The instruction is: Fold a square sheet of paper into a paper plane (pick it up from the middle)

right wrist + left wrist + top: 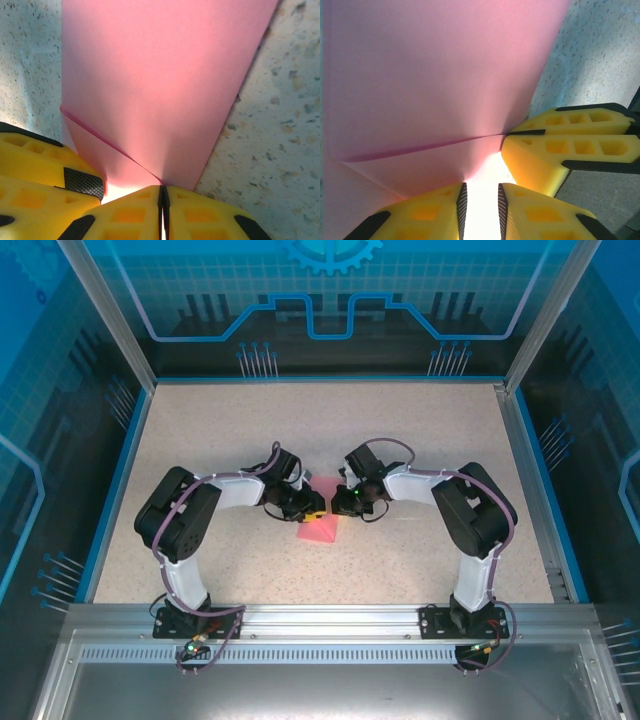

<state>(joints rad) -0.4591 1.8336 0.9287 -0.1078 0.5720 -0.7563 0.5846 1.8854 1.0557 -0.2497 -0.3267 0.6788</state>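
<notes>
Midway between the side edges of the table [300,430], the right gripper [162,195] pinches the creased pink paper [318,531] tightly, while the left gripper [481,197] has its fingers narrowly apart around the paper's edge

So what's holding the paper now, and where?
Right gripper pinches the pink paper at its edge, where the crease ends. Left gripper has jaws apart around the edge nearby, not clamped.

Nothing readable is showing, no words, brands or numbers; a blue gear emblem [332,254] is sitting on the back wall panel [330,300] among circuit-style lines, carrying no lettering
</notes>
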